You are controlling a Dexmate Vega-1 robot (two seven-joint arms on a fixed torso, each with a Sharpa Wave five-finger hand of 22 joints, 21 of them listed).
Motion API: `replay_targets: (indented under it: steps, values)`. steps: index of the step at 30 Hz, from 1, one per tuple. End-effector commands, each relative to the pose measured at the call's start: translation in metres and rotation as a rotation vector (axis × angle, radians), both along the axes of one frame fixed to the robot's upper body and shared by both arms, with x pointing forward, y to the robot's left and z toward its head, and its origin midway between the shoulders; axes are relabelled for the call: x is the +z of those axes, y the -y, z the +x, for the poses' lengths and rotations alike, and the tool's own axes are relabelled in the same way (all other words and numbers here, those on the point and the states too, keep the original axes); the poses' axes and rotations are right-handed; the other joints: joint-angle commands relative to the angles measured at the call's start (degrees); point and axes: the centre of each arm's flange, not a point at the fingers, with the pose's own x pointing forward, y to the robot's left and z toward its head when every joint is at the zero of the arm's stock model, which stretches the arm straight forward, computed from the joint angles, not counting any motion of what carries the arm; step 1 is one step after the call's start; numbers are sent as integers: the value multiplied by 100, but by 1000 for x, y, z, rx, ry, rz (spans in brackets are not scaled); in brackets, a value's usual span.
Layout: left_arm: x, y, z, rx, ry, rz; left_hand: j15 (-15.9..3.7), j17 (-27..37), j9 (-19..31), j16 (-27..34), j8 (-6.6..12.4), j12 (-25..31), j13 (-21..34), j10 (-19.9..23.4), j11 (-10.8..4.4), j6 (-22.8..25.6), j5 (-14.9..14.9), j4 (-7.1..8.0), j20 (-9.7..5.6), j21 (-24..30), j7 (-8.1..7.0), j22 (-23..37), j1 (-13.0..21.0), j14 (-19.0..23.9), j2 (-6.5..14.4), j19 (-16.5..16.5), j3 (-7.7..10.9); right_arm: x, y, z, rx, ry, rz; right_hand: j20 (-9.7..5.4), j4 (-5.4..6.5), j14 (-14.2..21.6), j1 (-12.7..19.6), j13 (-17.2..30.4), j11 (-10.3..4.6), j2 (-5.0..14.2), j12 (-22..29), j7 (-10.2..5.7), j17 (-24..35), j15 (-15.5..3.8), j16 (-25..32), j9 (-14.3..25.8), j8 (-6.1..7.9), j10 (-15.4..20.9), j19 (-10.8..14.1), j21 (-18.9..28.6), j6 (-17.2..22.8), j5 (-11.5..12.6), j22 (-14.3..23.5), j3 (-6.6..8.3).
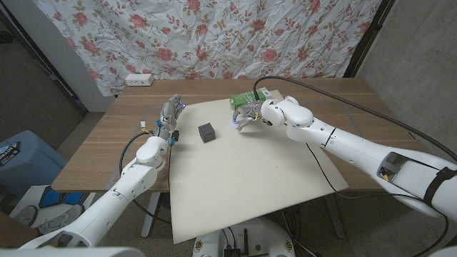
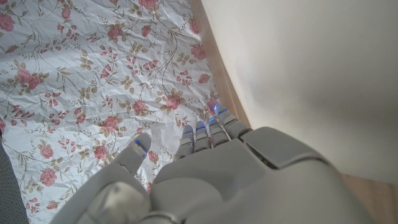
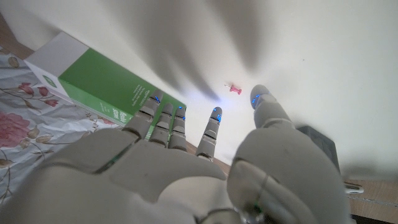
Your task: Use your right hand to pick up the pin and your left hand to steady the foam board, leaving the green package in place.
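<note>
The white foam board [image 1: 250, 178] covers the middle of the wooden table. A small pink pin [image 3: 234, 91] lies on it, close to the green package [image 1: 245, 98] at the board's far edge. My right hand [image 1: 246, 114] hovers over the pin beside the package with its fingers [image 3: 211, 124] apart and nothing in it; the pin sits just beyond the fingertips. My left hand [image 1: 169, 118] is at the board's far left edge, fingers [image 2: 208, 134] stretched out and holding nothing. It is raised and does not touch the board [image 2: 311, 74].
A small black cube [image 1: 207, 132] stands on the board between the two hands. A white power strip [image 1: 139, 79] lies at the table's far left corner. Bare table [image 1: 107, 143] shows left of the board. A floral cloth [image 1: 214, 36] hangs behind.
</note>
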Motion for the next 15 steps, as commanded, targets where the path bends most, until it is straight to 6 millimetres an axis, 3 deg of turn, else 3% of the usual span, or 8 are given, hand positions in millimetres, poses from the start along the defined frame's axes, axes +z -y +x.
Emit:
replay_targets:
  steps: [1, 15]
  values:
    - [-2, 2, 0, -3, -4, -1, -2, 18, 11, 6, -3, -18, 15, 39, -9, 52, 10, 2, -4, -10, -1, 12, 30, 27, 446, 47, 46, -7, -1, 3, 3, 13, -7, -11, 6, 14, 69, 29, -39, 8, -17, 17, 19, -67, 22, 27, 72, -2, 24, -27, 94, 13, 25, -34]
    - [-3, 2, 1, -6, -13, -2, 5, 16, 11, 4, -3, -21, 15, 37, -14, 60, 11, -5, -5, -16, -5, 12, 37, 27, 452, 43, 58, -11, -1, 4, 38, 43, 10, -63, 13, 125, 145, 64, -144, 17, 6, 13, 72, -158, 87, 66, 274, 92, 148, -2, 442, -129, 24, -96]
